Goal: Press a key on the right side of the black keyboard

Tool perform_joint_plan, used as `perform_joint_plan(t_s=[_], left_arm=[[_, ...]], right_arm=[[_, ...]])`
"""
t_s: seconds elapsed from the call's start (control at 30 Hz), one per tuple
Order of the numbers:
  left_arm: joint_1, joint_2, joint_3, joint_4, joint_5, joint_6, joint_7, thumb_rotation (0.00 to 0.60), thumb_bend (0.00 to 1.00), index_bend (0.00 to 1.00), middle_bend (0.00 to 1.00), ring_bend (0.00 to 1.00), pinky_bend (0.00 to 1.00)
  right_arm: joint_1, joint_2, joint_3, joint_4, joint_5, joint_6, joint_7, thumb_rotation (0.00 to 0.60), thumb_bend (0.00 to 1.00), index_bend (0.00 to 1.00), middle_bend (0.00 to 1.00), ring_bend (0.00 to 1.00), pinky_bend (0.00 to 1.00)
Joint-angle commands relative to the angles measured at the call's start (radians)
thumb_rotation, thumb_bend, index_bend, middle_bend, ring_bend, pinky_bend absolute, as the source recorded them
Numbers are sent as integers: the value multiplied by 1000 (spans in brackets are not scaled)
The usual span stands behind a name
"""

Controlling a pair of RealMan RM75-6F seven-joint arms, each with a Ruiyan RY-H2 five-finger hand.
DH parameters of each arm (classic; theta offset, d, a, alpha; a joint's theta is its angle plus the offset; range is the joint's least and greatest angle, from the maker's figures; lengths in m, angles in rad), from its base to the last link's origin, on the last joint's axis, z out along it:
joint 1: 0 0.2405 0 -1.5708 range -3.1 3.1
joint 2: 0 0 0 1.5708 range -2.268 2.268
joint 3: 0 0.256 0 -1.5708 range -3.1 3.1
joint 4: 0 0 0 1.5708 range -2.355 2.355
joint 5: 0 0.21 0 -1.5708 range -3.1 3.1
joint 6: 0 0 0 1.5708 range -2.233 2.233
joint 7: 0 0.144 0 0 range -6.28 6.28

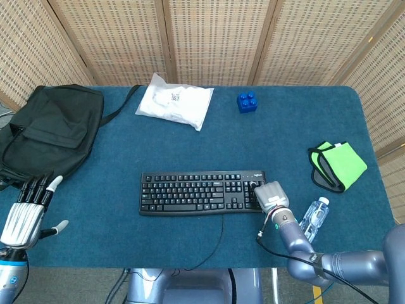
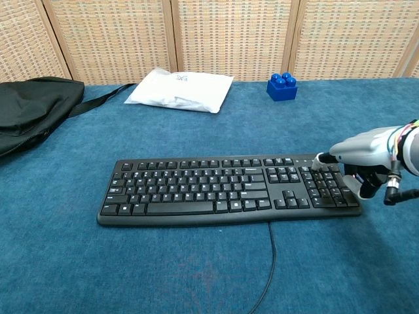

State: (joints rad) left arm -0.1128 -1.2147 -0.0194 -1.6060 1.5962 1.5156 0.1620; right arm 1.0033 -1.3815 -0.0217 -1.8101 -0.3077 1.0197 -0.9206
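Now the right hand [image 2: 366,154] reaches low over the black keyboard [image 2: 229,190], fingers [image 2: 325,157] half open, fingertip touching its keypad.

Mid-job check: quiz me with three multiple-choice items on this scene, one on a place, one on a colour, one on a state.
1. Where is the right robot hand?
A. over the keyboard's right end
B. on the bag
C. beside the brick

2. What colour is the toy brick?
A. red
B. blue
C. green

3. What is the left robot hand doing?
A. holding the bottle
B. pressing a key
C. holding nothing, fingers apart

Answers: 1 A, a fingertip reaches onto the number pad of the black keyboard; 2 B, plainly blue; 3 C, it hovers over the table's near left corner.
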Motion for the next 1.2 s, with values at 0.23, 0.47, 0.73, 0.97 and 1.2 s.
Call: perform_joint_plan(t_s=[0.23, 0.47, 0.73, 0.97, 1.2], left_arm=[[-3, 0, 0, 2, -2, -5, -1, 600, 0, 0, 0, 0, 0], [-4, -1, 0, 2, -3, -6, -2, 600, 0, 0, 0, 0, 0], [-3, 2, 0, 2, 0, 0, -8, 600, 0, 0, 0, 0, 0], [0, 6, 2, -1, 5, 8, -11, 600, 0, 0, 0, 0, 0], [3, 8, 4, -4, 11, 15, -13, 600, 0, 0, 0, 0, 0]], right_arm=[[5, -8, -8, 16, 12, -8, 7, 600, 801, 93, 711, 617, 486], [11, -8, -9, 13, 14, -5, 9, 600, 801, 93, 711, 617, 487], [21, -4, -10, -6, 16, 17, 6, 600, 801, 93, 711, 617, 486], [29, 38, -2, -75, -15, 84, -8, 600, 800, 93, 711, 617, 486], [4, 111, -1, -172, -119, 172, 11, 600, 793, 91, 653, 582, 486]])
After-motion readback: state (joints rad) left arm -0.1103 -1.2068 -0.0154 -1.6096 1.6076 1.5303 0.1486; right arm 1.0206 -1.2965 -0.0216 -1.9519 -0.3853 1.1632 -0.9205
